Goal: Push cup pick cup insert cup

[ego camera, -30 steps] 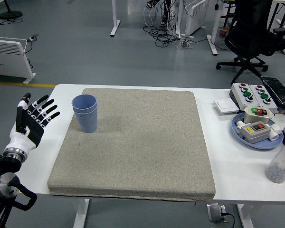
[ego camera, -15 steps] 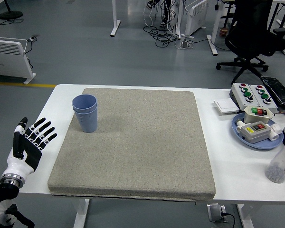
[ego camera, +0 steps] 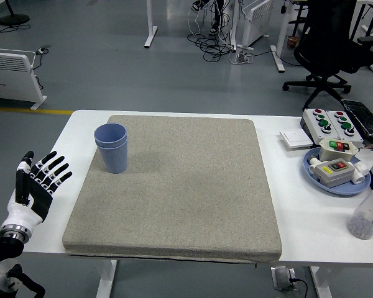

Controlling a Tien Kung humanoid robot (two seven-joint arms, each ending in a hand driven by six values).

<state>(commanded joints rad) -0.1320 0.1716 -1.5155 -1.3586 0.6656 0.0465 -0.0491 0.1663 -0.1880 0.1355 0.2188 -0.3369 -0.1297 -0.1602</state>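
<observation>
My left robot hand (ego camera: pixel 36 186), fingers spread and empty, should stay back at rest, as the blue cups (ego camera: pixel 111 148) are already nested.

A large grey felt mat (ego camera: pixel 174 186) covers most of the white desk (ego camera: pixel 298 217). To the right of the mat, near the far edge, lies a small white switch plate (ego camera: pixel 294 139), and beside it a white control box (ego camera: pixel 327 121) with green and red buttons. A blue plate (ego camera: pixel 336 174) carries two more button boxes. At the right edge stands a clear bottle (ego camera: pixel 368 212) with a red cap. Behind the desk I see a black office chair (ego camera: pixel 332 46), cables (ego camera: pixel 214 37) on the floor, and a white heater (ego camera: pixel 12 74) at the left.
</observation>
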